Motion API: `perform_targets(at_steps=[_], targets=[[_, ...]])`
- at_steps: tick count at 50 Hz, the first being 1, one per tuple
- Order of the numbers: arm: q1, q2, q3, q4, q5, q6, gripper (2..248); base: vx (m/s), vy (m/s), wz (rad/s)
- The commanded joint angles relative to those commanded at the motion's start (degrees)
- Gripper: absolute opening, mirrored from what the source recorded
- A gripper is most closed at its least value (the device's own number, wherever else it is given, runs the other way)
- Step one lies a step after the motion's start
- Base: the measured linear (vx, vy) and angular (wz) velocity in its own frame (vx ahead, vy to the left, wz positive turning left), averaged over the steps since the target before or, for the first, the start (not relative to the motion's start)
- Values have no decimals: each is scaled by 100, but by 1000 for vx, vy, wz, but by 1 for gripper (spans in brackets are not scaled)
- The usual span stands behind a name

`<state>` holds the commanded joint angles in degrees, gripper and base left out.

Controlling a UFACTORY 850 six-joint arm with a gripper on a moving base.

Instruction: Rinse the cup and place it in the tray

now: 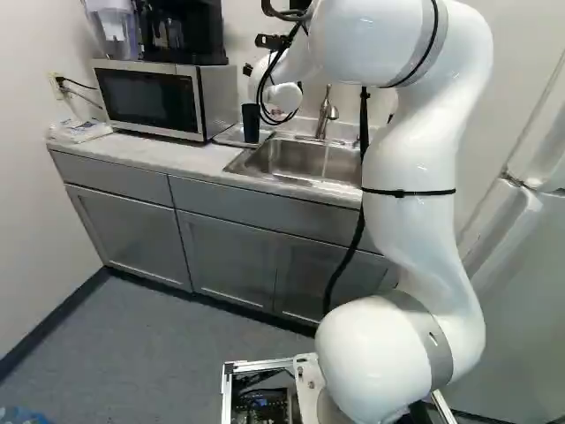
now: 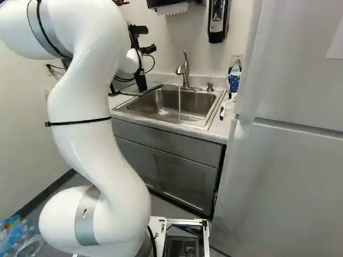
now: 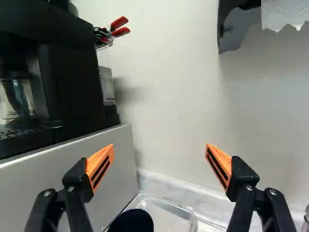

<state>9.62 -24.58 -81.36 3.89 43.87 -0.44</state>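
Left base view: one black cup (image 1: 251, 124) stands in a single shallow metal tray (image 1: 231, 135) on the pale surface (image 1: 154, 157), its long axis upright and its wider end up. To its left sits one microwave (image 1: 146, 97) carrying a coffee maker (image 1: 190, 35) and a water pitcher (image 1: 119, 34); to its right is one sink (image 1: 296, 159) with one faucet (image 1: 325, 117).

Right base view: the hand (image 2: 146, 38) is above the cup, its two fingers apart. One thin stream of water (image 2: 179, 101) falls from the faucet into the sink. At the right end of the surface stands one blue patterned container (image 2: 234, 81), near a refrigerator (image 2: 289, 171). On the far wall hang one paper towel dispenser (image 2: 174, 7) and one soap dispenser (image 2: 216, 21).

Wrist view: the hand (image 3: 160, 150) has its two orange pads (image 3: 100, 165) spread wide. The cup is ahead of and below them, nearer the finger on the microwave's side, overlapping the tray in sight. Two red handles (image 3: 119, 27) show beyond the coffee maker.
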Motion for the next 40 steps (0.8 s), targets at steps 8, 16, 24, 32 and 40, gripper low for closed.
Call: perform_targets(at_steps=[8, 16, 24, 32, 40], targets=[[0, 14, -78, 0, -223, 0, 247, 0, 0, 0], [-13, 40, -142, 0, -490, 0, 247, 0, 0, 0], [-56, 116, -146, 0, -769, 0, 247, 0, 0, 0], [-114, 211, -128, 0, -1051, 0, 247, 0, 0, 0], [-179, 301, -116, 0, -1333, 0, 247, 0, 0, 0]])
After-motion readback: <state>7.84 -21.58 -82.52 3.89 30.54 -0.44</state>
